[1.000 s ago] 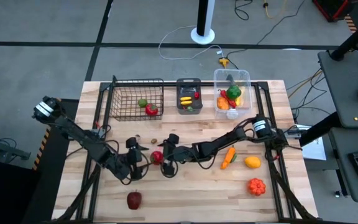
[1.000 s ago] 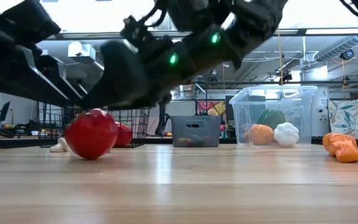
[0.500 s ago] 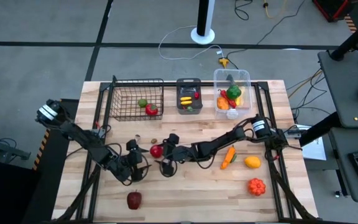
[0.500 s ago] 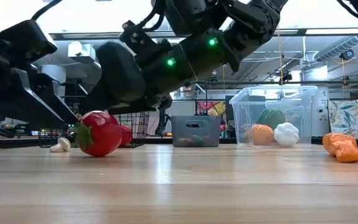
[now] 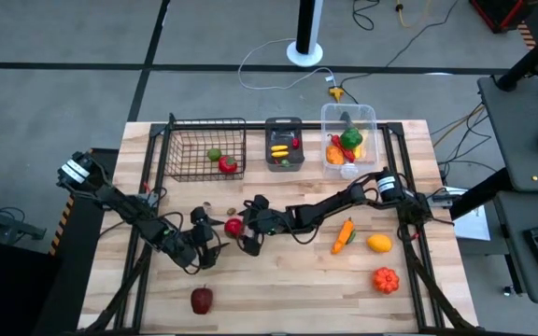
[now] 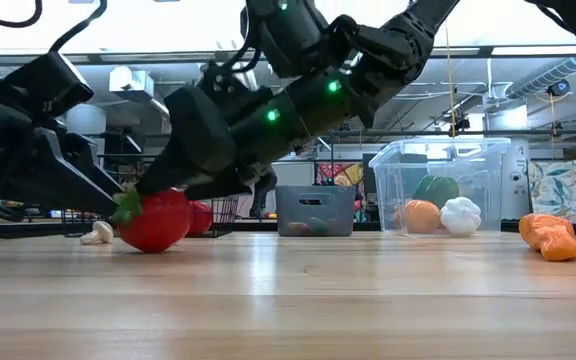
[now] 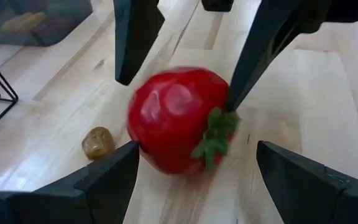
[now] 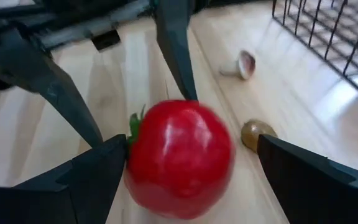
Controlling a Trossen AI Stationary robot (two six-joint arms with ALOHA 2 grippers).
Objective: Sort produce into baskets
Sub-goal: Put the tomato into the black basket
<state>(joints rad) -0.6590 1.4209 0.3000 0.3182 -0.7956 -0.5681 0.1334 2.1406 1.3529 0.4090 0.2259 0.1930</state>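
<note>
A red tomato [image 5: 234, 226] with a green stem lies on the table [image 5: 288, 289] near its centre, between both grippers. The left gripper [image 5: 215, 235] sits at the tomato's 8 o'clock, fingers wide apart, holding nothing. The right gripper [image 5: 247, 233] is at its 4 o'clock, fingers also wide, one fingertip [image 7: 244, 74] touching the tomato by its stem. A small brown nut [image 5: 233, 212] lies just at the tomato's 12 o'clock, a mushroom [image 5: 207, 208] at 10 o'clock. At the table's 12 o'clock edge stand the wire basket [image 5: 177, 154], grey bin [image 5: 271, 135] and clear tub [image 5: 329, 117], each holding produce. A carrot [image 5: 344, 235], lemon [image 5: 379, 244], orange pepper [image 5: 385, 279] and dark apple [image 5: 201, 300] lie loose.
</note>
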